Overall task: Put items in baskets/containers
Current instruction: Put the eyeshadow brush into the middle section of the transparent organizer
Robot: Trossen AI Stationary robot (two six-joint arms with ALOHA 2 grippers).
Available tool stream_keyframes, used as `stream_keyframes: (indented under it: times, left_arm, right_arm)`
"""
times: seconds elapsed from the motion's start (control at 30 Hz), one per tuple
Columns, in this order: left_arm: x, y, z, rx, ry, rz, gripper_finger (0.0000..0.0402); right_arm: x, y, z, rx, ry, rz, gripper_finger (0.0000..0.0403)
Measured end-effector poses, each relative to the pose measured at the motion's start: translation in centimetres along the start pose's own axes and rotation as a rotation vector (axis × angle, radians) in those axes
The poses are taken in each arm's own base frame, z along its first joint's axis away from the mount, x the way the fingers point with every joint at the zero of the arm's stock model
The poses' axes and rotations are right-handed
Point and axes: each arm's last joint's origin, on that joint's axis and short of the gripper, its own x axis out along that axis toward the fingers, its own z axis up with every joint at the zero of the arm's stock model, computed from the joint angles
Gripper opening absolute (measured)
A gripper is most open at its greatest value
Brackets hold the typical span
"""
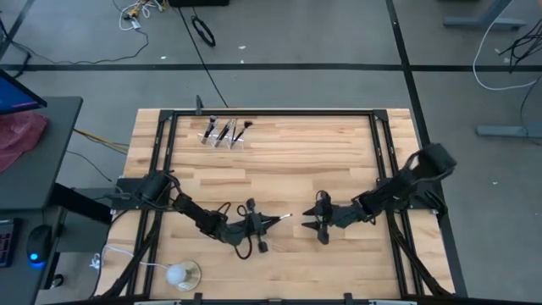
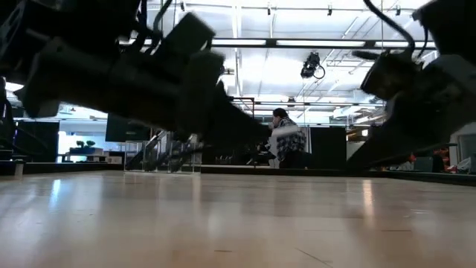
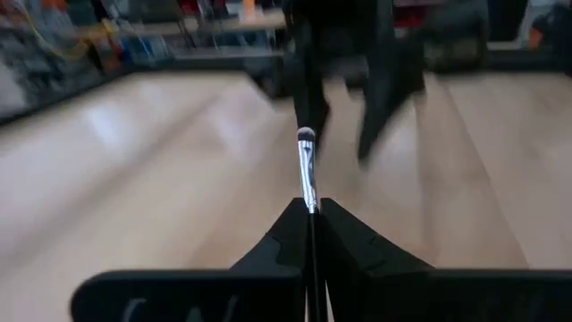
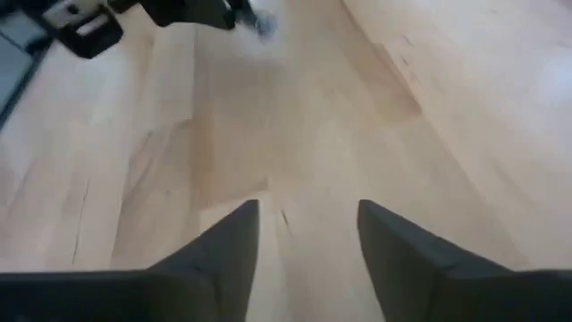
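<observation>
The small clear plastic holder (image 1: 223, 135) at the wooden counter's (image 1: 288, 161) far side holds several brushes. The left gripper (image 3: 312, 215) clamps a slim silver-ferruled makeup brush (image 3: 307, 170); the right gripper (image 4: 308, 224), facing it, is open and empty.

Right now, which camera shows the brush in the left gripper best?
The left wrist view: the brush sticks straight out from the shut left gripper, silver collar and small dark tip clear. The high view shows only a thin pale sliver pointing toward the right gripper. The low view shows it as a pale blur; the right wrist view shows a blurred tip.
</observation>
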Motion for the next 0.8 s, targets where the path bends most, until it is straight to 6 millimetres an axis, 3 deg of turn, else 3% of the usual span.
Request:
stream_keyframes:
  times: [0.17, 0.3, 0.47, 0.8]
  left_arm:
    - [0.6, -1.1, 1.9, 0.085, -0.069, 0.047, 0.0019]
    - [0.8, -2.3, 3.5, 0.158, -0.107, 0.066, 0.0020]
    - [0.4, -3.5, 4.7, 0.248, -0.125, 0.157, 0.0021]
    - [0.0, -3.9, 4.8, 0.268, -0.123, 0.189, 0.0022]
  right_arm:
    - [1.9, 0.6, -0.3, 0.054, -0.187, 0.073, 0.0225]
    - [2.0, 1.0, 0.5, 0.096, -0.384, 0.124, 0.0231]
    - [1.4, 1.7, 1.2, 0.057, -0.480, 0.169, 0.0218]
    - [1.5, 3.1, 2.4, 0.022, -0.547, 0.181, 0.0171]
